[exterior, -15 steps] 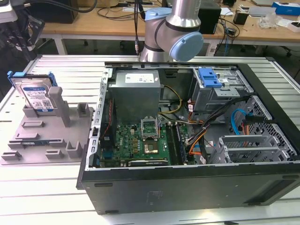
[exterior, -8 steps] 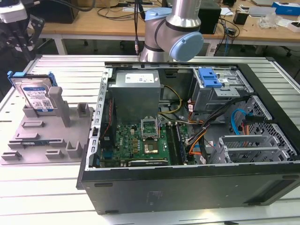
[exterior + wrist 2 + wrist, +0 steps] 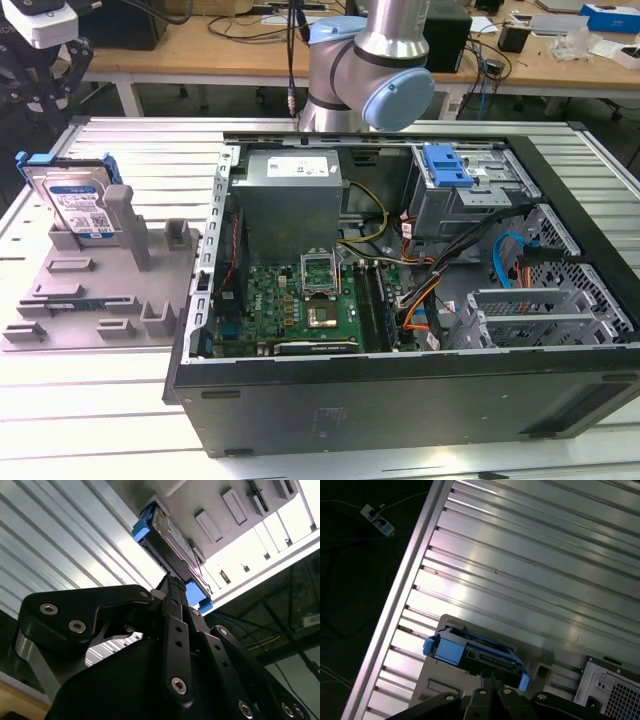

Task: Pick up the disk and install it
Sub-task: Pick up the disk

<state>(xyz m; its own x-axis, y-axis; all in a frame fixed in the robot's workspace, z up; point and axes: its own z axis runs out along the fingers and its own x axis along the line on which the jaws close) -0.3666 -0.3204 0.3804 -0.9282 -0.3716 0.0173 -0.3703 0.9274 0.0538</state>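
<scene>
The book-sized silver metal hard drive in its blue plastic bracket stands upright in a grey plastic holder, just beyond the black gripper; the jaws are closed. A ribbed metal table carries an open computer case alongside

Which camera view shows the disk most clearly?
The exterior view: the disk stands upright in a grey holder, its labelled face turned to the camera. Both wrist views show its narrow edge and blue bracket, seen end-on.
</scene>
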